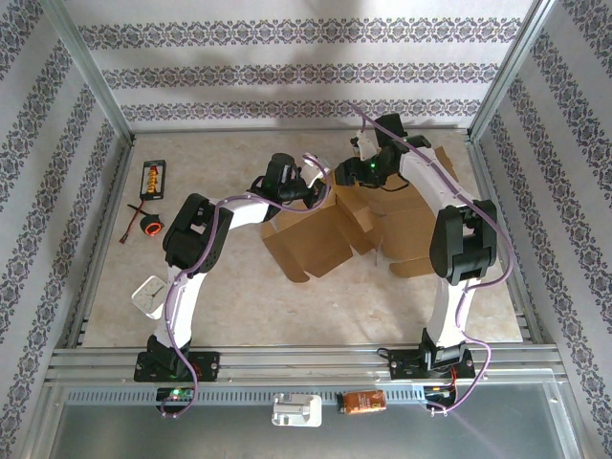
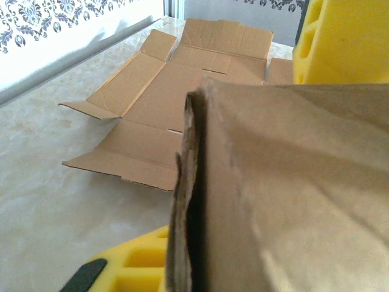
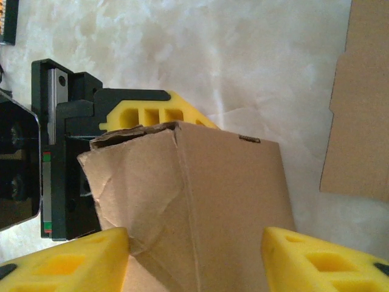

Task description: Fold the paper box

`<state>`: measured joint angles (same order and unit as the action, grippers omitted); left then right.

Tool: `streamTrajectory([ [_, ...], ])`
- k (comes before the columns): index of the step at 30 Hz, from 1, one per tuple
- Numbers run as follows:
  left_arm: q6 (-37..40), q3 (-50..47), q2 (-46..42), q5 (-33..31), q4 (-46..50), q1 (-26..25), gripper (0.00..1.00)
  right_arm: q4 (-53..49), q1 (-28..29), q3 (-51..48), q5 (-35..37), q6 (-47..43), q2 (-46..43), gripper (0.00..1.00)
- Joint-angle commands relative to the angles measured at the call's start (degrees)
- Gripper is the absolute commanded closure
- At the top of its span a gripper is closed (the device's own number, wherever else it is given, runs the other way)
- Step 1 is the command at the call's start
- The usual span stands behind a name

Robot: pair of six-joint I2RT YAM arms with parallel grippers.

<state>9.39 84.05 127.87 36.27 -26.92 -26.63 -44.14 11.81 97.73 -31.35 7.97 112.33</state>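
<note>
Box: the cardboard box [image 1: 330, 225] lies mostly flat mid-table, one flap [image 3: 200, 201] raised between my two arms.
Left gripper [image 2: 243, 201]: my yellow fingers [image 2: 340, 39] are nearly shut, pinching that raised flap — it is creased already.
Right gripper [image 3: 194, 258]: about half open, fingers on either side of the same flap; whether they press it I cannot tell.
Doing it well: I judge I should hold steady on the left and bend along the scored line, not across the wrinkle.
Around: a small orange-and-black gadget [image 1: 151, 226] and a black tray [image 1: 153, 178] sit well apart at far left.
In the way: mainly my own arms crowding the flap.
</note>
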Motion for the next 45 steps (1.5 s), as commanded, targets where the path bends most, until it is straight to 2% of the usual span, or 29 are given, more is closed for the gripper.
streamTrajectory([
  [1, 0.9, 0.5, -0.9, 1.4, 3.6, -0.4, 0.79, -1.7, 0.6, -1.5, 3.0, -0.6, 1.3, 0.45],
  [4, 1.8, -0.1, -0.9, 1.1, 3.7, -0.4, 0.64, -1.4, 0.5, -2.6, 3.9, -1.1, 1.0, 0.46],
  [7, 2.2, 0.2, -0.4, 0.8, 4.1, -0.4, 0.62, -1.3, 0.6, -3.1, 3.7, -1.1, 0.7, 0.46],
  [13, 1.1, 3.8, 1.7, -0.7, 6.1, -0.5, 0.68, -0.5, 0.7, -3.3, 3.3, -0.2, 0.3, 0.47],
  [18, 0.3, 5.4, 2.4, -5.7, 7.8, -1.1, 0.88, 0.4, 0.8, -3.7, 3.6, 1.8, 0.4, 0.5],
  [21, 1.3, 4.7, 2.0, -8.3, 7.6, -1.9, 0.89, 1.8, 1.0, -4.4, 3.2, 2.5, 0.1, 0.5],
  [23, 1.5, 4.4, 1.9, -9.3, 7.4, -2.2, 0.79, 1.7, 0.9, -3.7, 3.7, 2.3, 0.5, 0.5],
  [25, 1.1, 3.6, 1.4, -10.9, 6.5, -2.3, 0.82, 0.8, 0.9, -2.1, 4.2, 2.3, 0.6, 0.45],
  [27, -0.1, 2.1, 0.1, -15.0, 5.1, -2.4, 0.91, 0.9, 0.8, -1.0, 5.3, 3.4, -0.9, 0.35],
  [29, -1.4, 0.6, -1.3, -20.6, 4.4, -2.6, 0.95, 1.8, 0.8, -0.4, 8.6, 6.8, -3.6, 0.32],
  [33, -3.3, -2.0, -3.7, -31.1, 4.6, -3.8, 0.99, 2.4, 0.4, 0.2, 17.0, 15.6, -10.1, 0.27],
  [36, -4.6, -3.9, -4.9, -38.4, 4.2, -5.3, 0.99, 2.9, 0.9, -3.1, 24.5, 22.3, -15.3, 0.26],
  [37, -5.2, -4.4, -5.1, -39.9, 3.8, -5.8, 0.97, 2.7, 1.1, -4.4, 26.0, 24.0, -16.7, 0.25],
  [40, -7.4, -5.8, -6.4, -41.5, 3.0, -6.6, 0.83, 1.1, 1.3, -8.3, 29.3, 28.4, -20.9, 0.26],
  [45, -12.2, -9.2, -10.8, -38.2, 4.1, -7.0, 0.57, -0.5, 2.8, -15.0, 34.1, 35.2, -27.3, 0.3],
])
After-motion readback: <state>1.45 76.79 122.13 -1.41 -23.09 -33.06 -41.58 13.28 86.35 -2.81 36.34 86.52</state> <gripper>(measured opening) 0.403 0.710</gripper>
